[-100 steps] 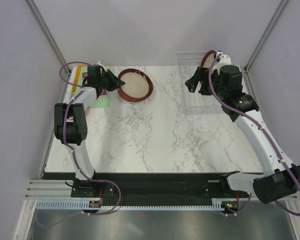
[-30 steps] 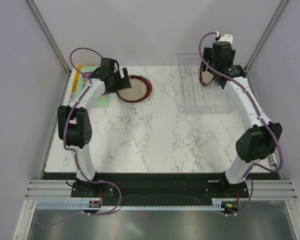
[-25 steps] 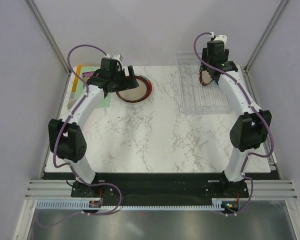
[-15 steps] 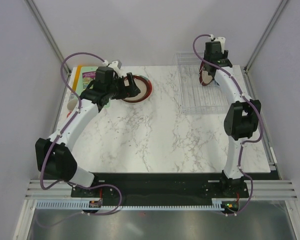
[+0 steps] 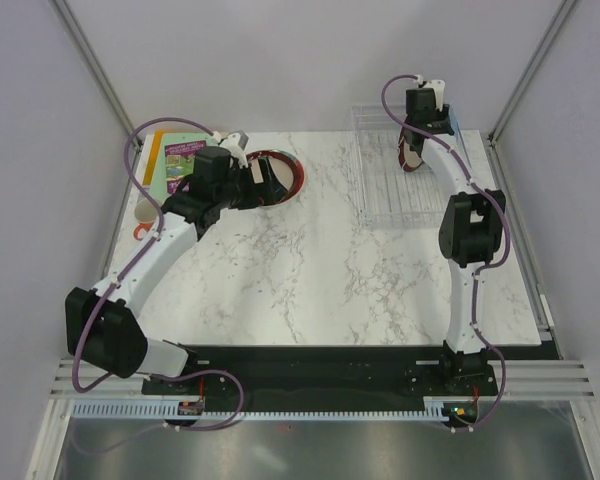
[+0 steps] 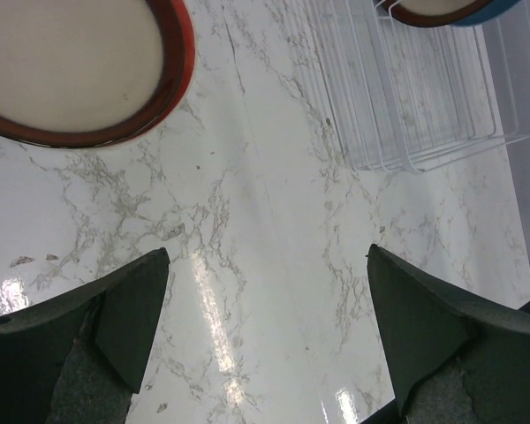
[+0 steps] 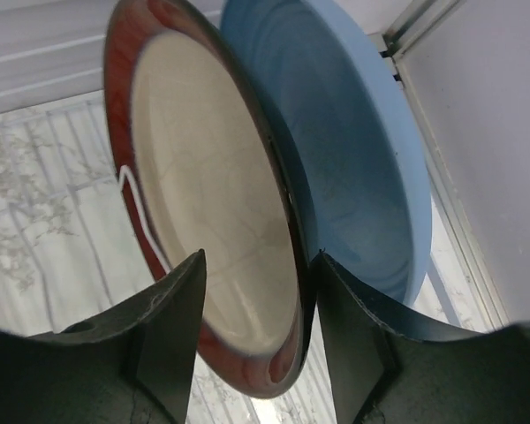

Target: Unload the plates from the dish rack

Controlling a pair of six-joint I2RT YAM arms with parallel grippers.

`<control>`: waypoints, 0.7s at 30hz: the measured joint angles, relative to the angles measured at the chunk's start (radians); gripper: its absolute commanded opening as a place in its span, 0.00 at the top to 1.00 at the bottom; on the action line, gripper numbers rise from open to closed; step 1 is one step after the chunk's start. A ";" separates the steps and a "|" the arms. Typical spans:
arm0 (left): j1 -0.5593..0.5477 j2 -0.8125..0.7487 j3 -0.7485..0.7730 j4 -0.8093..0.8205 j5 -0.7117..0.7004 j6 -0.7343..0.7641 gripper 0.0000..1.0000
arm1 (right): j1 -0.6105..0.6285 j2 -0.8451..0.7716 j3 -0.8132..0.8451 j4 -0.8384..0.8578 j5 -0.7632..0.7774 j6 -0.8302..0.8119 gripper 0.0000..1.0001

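Observation:
A dark red-rimmed plate (image 7: 212,194) with a cream centre stands on edge in the clear dish rack (image 5: 405,190) at the back right. A light blue plate (image 7: 353,159) stands just behind it. My right gripper (image 7: 261,256) reaches down over the rack (image 7: 35,194) with one finger on each side of the red-rimmed plate's (image 5: 412,152) rim. The right finger lies against the plate's back; the left finger stands off its face, so the jaws are open. Another red-rimmed plate (image 5: 280,178) lies flat on the table at the back left. My left gripper (image 5: 254,176) hovers beside it, wide open and empty (image 6: 267,252).
A green book (image 5: 180,160) lies at the table's back left corner, and a white mug with an orange handle (image 5: 145,215) sits by the left edge. Grey walls and metal posts close in the back and sides. The rack's (image 6: 406,97) front slots hold nothing.
My right gripper's jaws have narrowed around the red-rimmed plate in the rack. My left arm has swung its elbow down and left, uncovering the book, and its gripper has shifted slightly right.

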 measured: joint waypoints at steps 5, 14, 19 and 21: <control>-0.005 0.000 -0.029 0.008 0.000 -0.005 0.00 | -0.002 0.053 0.051 0.012 0.035 -0.019 0.72; -0.015 -0.001 -0.064 0.021 0.000 -0.016 0.00 | 0.005 0.052 0.061 0.048 0.029 -0.080 1.00; -0.023 -0.006 -0.077 0.030 0.001 -0.028 0.00 | 0.010 0.039 0.032 0.080 0.035 -0.089 1.00; -0.026 -0.010 -0.080 0.030 0.001 -0.032 0.00 | 0.016 0.034 0.020 0.096 0.049 -0.102 1.00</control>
